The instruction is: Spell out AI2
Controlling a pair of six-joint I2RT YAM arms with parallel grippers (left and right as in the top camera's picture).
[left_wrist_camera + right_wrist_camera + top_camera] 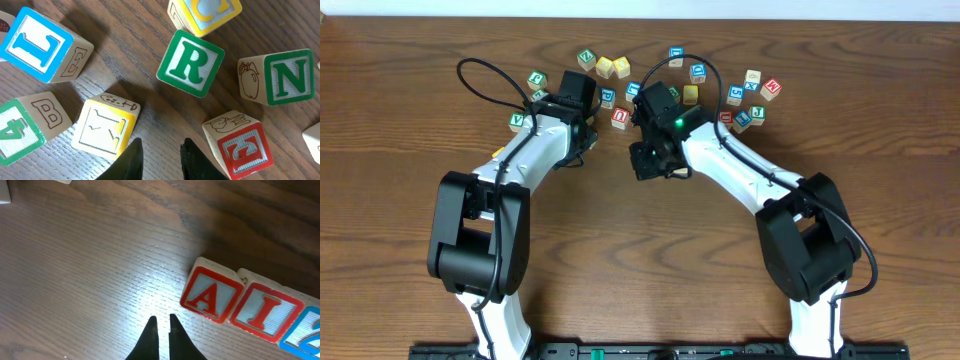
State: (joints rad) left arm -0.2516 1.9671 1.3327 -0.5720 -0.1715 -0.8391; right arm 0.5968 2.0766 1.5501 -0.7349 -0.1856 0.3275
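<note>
Closest to the right wrist camera, the right tool (162,320) hangs over bare bench (100,255) with its tips drawn almost together and nothing between them. Just beyond it to one side lies the task's row. The A block (207,296) touches the I block (265,312), and the 2 block (306,332) follows at the picture's edge, only partly in view. The word looks spelled already.

These are small wooden cubes, so they are probably light, stiff and not fragile. The painted faces may be slightly slick. Because the neighbours touch, any nudge or regrasp is best made across the two free faces that run along the row, at mid-height. Prying between blocks is best avoided. A careless brush could knock the line crooked.

The left tool (161,145) shows a narrow gap and holds nothing. It is low over the bench, with a yellow picture block (105,127) just beside one tip. The R block (190,62) lies farther on, then the N block (287,75) and L block (35,42), each apart from the others.

In the overhead view, the row is hidden under the right arm. The loose blocks (613,67) are scattered along the far side of the bench.
</note>
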